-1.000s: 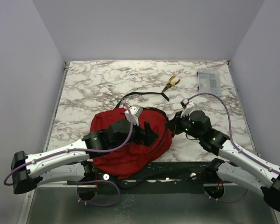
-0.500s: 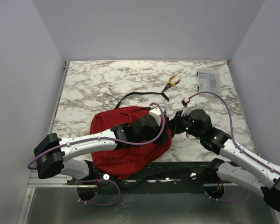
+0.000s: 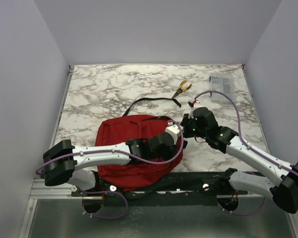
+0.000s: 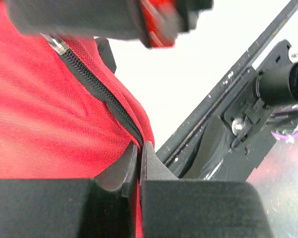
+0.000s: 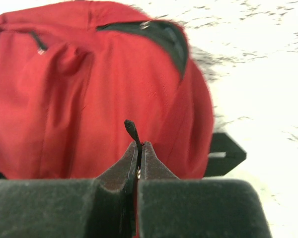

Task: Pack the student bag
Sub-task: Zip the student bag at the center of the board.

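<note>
Left pincer (image 4: 139, 145), moved rightward, nips student bag (image 3: 114, 138) zipper (image 4: 97, 89) on marble table (image 3: 104, 89); right pincer (image 5: 139, 145) nips pull (image 5: 132, 130).

We see the left hand (image 4: 139, 151) with its 2 fingers pressed together, a sliver of red cloth pinched between them. The student bag (image 4: 44, 119) fills the left of the view as bright red fabric. Its black zipper (image 4: 97, 91) runs slantwise down into the fingertips. Past the bag lies the glaring white surface (image 4: 188, 64), edged by a black rail (image 4: 223, 94). Beyond the rail sits a black arm mount (image 4: 268, 94) with a purple cable (image 4: 290, 135). A blurred dark shape (image 4: 89, 15) crosses the top.
</note>
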